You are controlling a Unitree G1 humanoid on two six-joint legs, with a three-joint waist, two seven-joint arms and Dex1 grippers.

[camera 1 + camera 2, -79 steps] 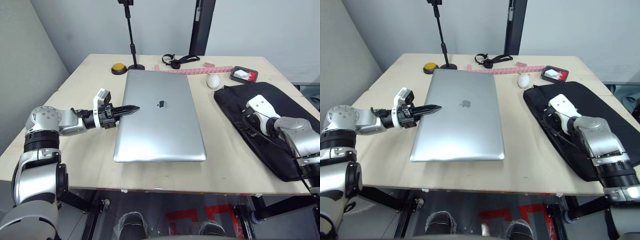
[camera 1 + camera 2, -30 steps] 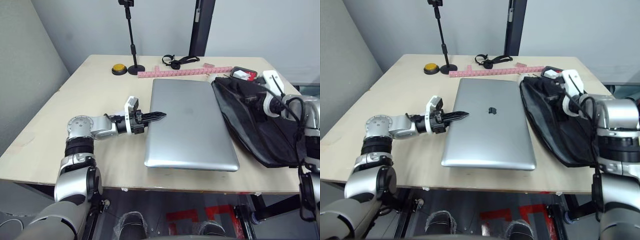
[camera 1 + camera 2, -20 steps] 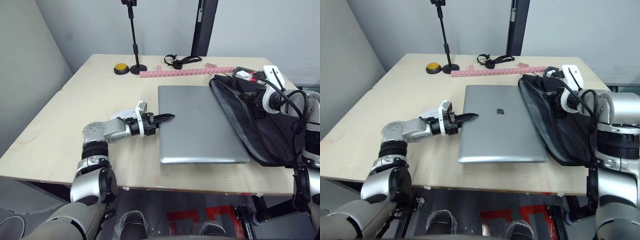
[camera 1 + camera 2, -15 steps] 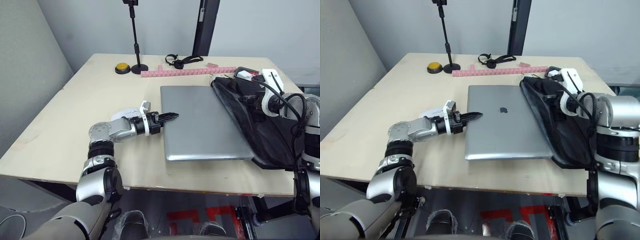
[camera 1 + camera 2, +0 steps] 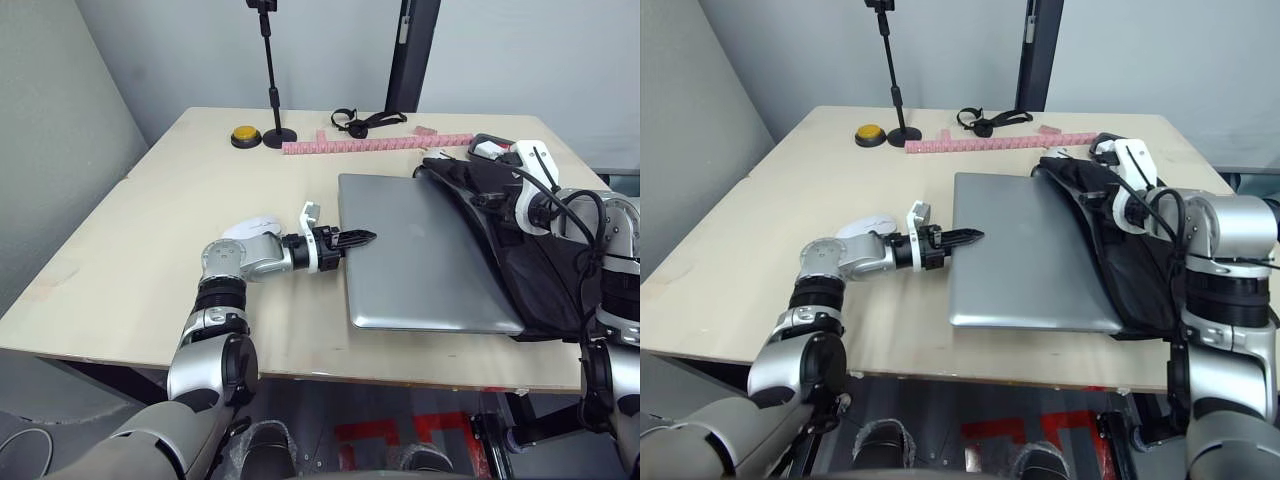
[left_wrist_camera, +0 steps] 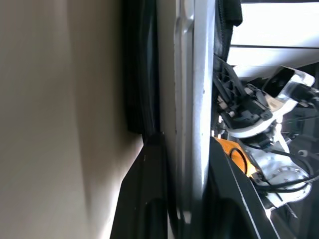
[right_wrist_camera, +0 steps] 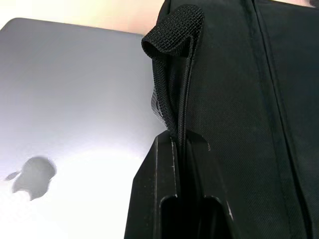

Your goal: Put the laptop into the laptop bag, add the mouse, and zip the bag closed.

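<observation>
Laptop [image 5: 425, 250]: our left end effector [image 5: 362, 238] grips its edge, feeding it into the laptop bag [image 5: 540, 265], whose strap our right end effector [image 7: 182, 149] apparently pinches, holding its mouth open.

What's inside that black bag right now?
The laptop's right edge has slid under the laptop bag's lifted flap, which the right tool holds up by a strap. Most of the laptop is outside. Anything deeper in the bag is covered by fabric.
</observation>
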